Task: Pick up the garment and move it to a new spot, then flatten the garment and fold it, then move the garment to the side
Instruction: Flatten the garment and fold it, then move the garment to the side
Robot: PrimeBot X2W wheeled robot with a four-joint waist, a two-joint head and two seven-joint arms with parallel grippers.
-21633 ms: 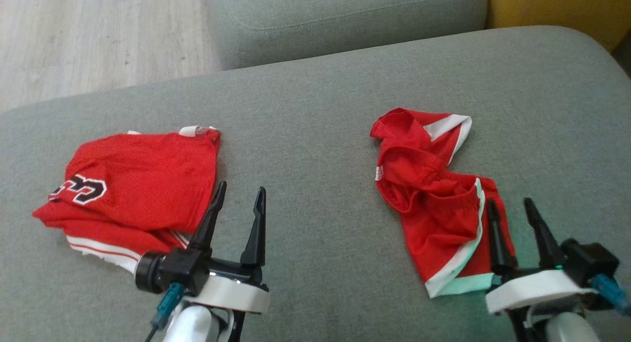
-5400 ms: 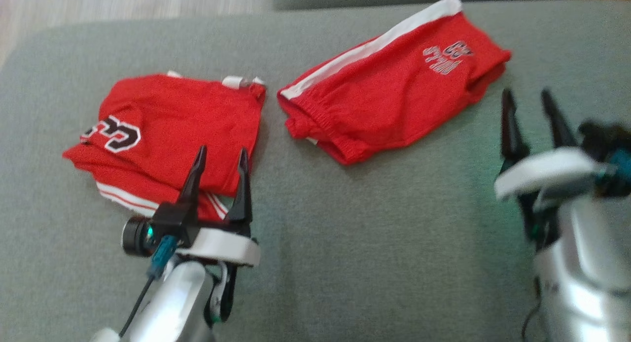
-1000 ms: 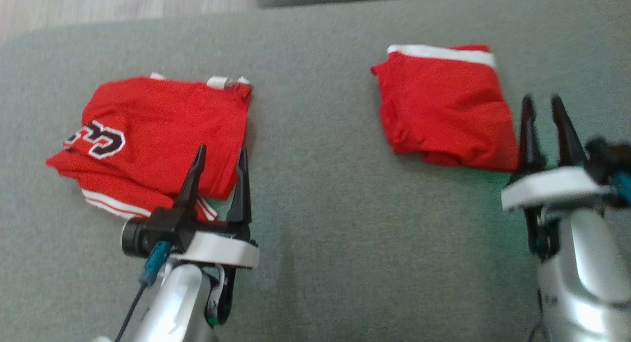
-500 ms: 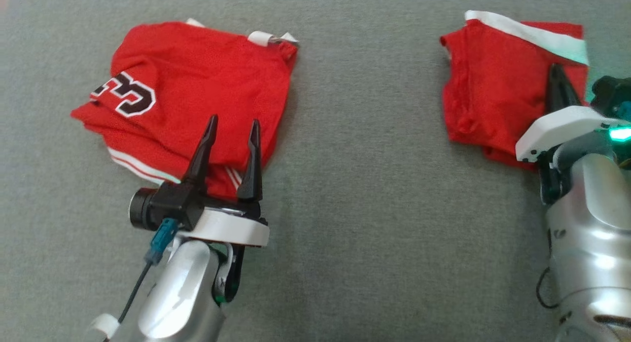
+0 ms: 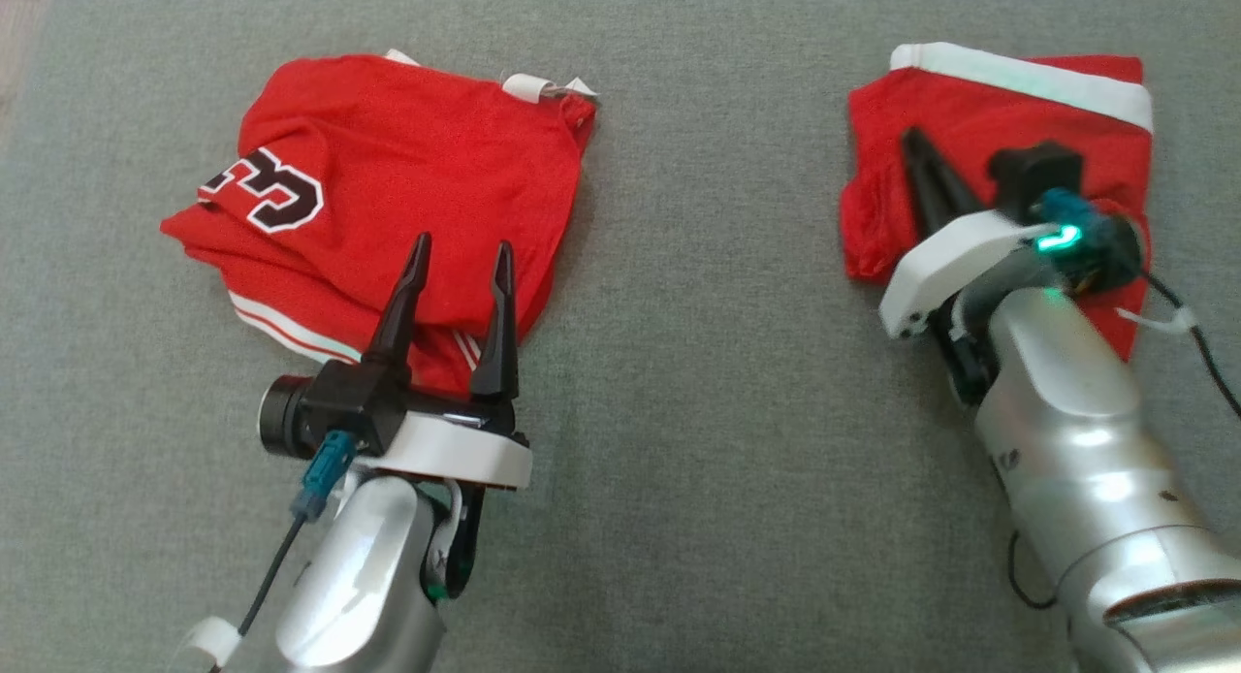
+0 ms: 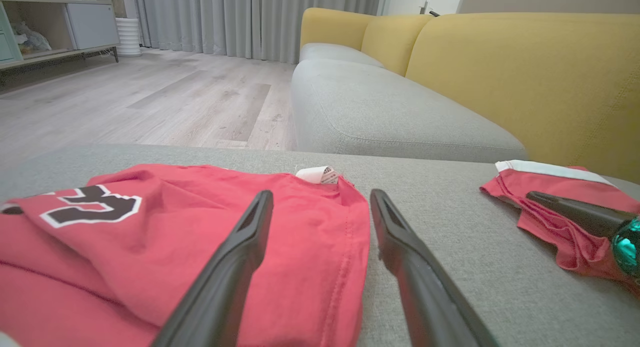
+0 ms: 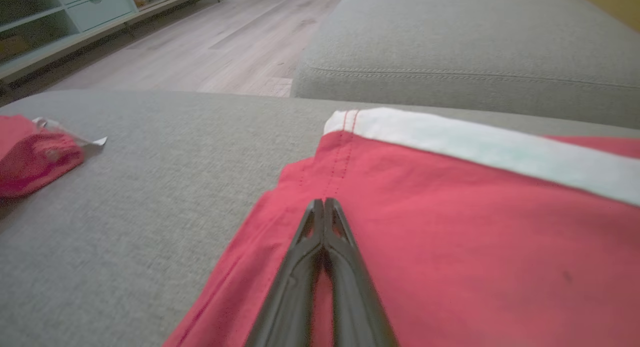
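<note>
Folded red shorts with white band (image 5: 979, 111): on grey fabric sofa cushion (image 5: 698, 363), directly under right end effector (image 5: 911, 142), fingers pressed together, nothing visibly clamped. Left end effector (image 5: 462, 244): fingers apart, over near edge of folded red lettered jersey (image 5: 417, 159).

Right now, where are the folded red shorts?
Folded red shorts: head view upper right, on the grey fabric cushion under the shut right tool, apart from the red lettered jersey.
</note>
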